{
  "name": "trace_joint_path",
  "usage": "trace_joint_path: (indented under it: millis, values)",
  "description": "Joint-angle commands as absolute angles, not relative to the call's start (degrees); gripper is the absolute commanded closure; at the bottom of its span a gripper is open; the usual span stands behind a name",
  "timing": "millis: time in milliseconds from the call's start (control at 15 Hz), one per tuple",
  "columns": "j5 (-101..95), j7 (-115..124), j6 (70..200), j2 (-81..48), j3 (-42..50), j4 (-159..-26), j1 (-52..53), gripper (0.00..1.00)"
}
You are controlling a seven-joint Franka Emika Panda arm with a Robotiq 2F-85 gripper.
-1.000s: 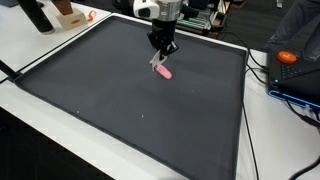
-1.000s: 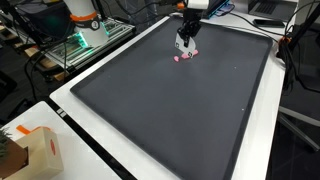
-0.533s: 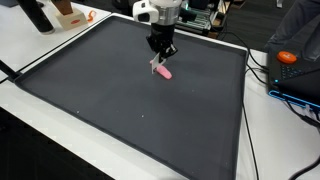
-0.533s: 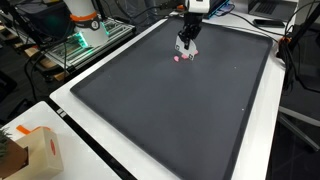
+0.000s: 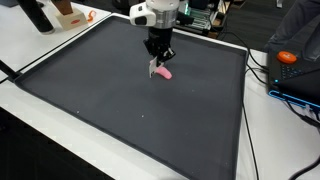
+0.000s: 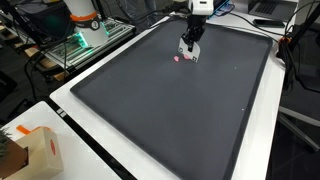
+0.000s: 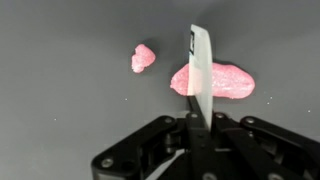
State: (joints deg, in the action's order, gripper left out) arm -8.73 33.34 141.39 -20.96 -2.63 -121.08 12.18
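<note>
My gripper (image 7: 197,122) is shut on a thin white blade (image 7: 201,70) that points down at the mat. Just past the blade lies a flat pink lump of dough (image 7: 230,82), and the blade covers part of its left end. A smaller pink piece (image 7: 143,57) lies apart to the left. In both exterior views the gripper (image 5: 158,53) (image 6: 188,44) hangs over the far part of the black mat (image 5: 120,110), with the blade's tip at the pink lump (image 5: 165,72) (image 6: 185,58). Whether the blade touches the dough I cannot tell.
The black mat (image 6: 170,110) covers most of the white table. A cardboard box (image 6: 28,152) stands at a near corner. An orange object (image 5: 287,57) and cables lie beside the mat. Lab equipment (image 6: 85,30) stands along the far edge.
The gripper with its blade has shifted slightly sideways over the pink lump. The dough pieces lie where they were.
</note>
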Motion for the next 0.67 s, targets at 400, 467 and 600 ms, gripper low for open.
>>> trace_joint_path:
  millis: [400,467,600]
  values:
    - [-7.8,29.9,143.1,-24.0,-1.5,-119.1,12.9,0.99]
    - [-7.4,29.0,143.2,-23.9,-1.7,-119.8,12.8,0.99]
    - [-6.0,25.3,144.9,-23.5,-2.8,-121.8,12.1,0.99]
